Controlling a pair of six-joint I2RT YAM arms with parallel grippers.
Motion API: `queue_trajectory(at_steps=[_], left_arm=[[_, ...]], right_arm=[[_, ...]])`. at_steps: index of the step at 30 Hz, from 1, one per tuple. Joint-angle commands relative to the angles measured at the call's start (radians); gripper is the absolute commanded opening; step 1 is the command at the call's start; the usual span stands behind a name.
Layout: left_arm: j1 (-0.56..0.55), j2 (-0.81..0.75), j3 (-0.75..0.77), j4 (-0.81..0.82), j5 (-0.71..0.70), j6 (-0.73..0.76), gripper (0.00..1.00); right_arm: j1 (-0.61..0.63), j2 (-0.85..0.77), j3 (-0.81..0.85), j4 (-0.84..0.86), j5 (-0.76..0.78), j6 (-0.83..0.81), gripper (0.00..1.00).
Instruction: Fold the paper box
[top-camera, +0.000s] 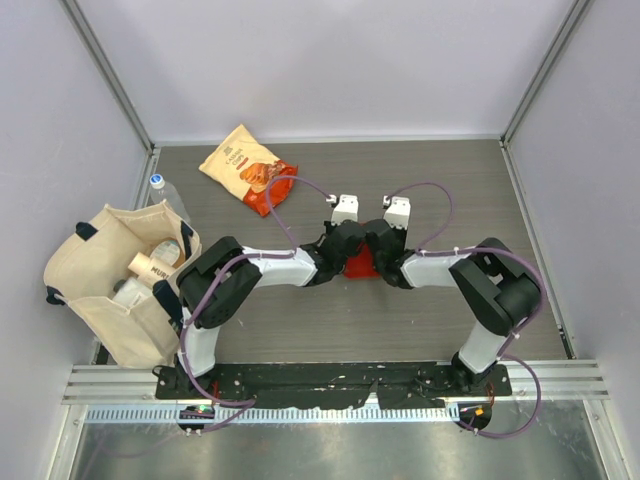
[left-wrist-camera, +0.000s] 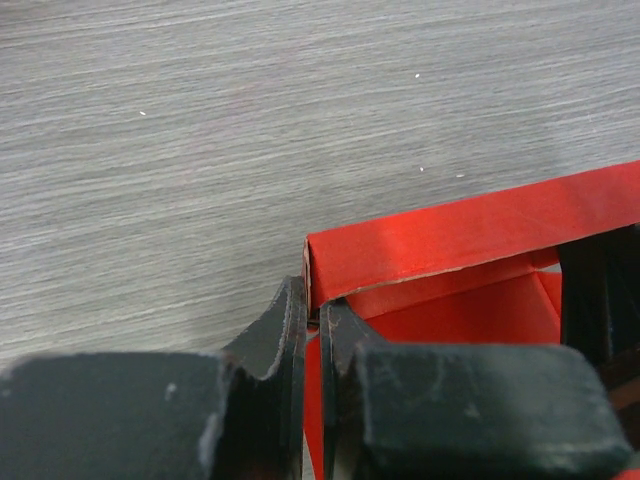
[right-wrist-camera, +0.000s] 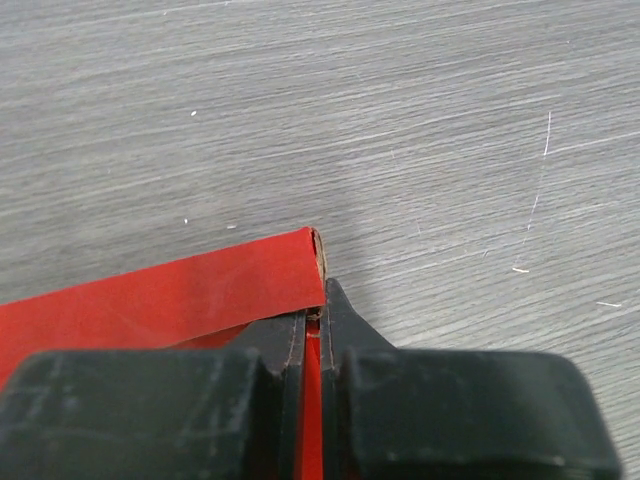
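1. My left gripper (left-wrist-camera: 312, 318): was clamped on the box's (left-wrist-camera: 470, 235) left corner wall.
2. My right gripper (right-wrist-camera: 318, 318): was clamped on its right corner.
3. Box: sat between both, far wall raised; I judged folding well along, remaining sides unfinished.
4. Bag (top-camera: 247, 167): lay beyond the box, to the left.

The paper box (top-camera: 361, 264) is plain bright red, pale along its cut edge; the table (top-camera: 430, 190) beneath it is grey-brown, finely streaked; left of the box, the snack bag (top-camera: 247, 168) is cream and orange, the tote bag (top-camera: 100, 292) cream.
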Motion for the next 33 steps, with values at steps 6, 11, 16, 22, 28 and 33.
queue_trajectory(at_steps=[6,11,16,22,28,33], left_arm=[[-0.015,0.015,0.020,-0.057,-0.001,-0.001,0.00],[-0.011,0.006,0.010,-0.060,-0.007,0.008,0.00],[-0.011,0.013,0.014,-0.069,0.007,0.001,0.00],[-0.012,0.010,0.025,-0.083,0.030,-0.005,0.00],[-0.012,0.012,0.033,-0.088,0.045,-0.007,0.00],[-0.012,0.009,0.034,-0.088,0.047,-0.005,0.00]], right_arm=[[-0.001,-0.132,-0.025,-0.179,-0.054,0.110,0.44],[-0.047,-0.340,-0.046,-0.488,-0.317,0.151,0.59],[-0.316,-0.564,-0.201,-0.517,-0.884,0.171,0.67],[-0.470,-0.554,-0.294,-0.334,-1.225,0.162,0.60],[-0.592,-0.399,-0.389,-0.037,-1.420,0.298,0.50],[-0.608,-0.282,-0.433,0.207,-1.464,0.407,0.48]])
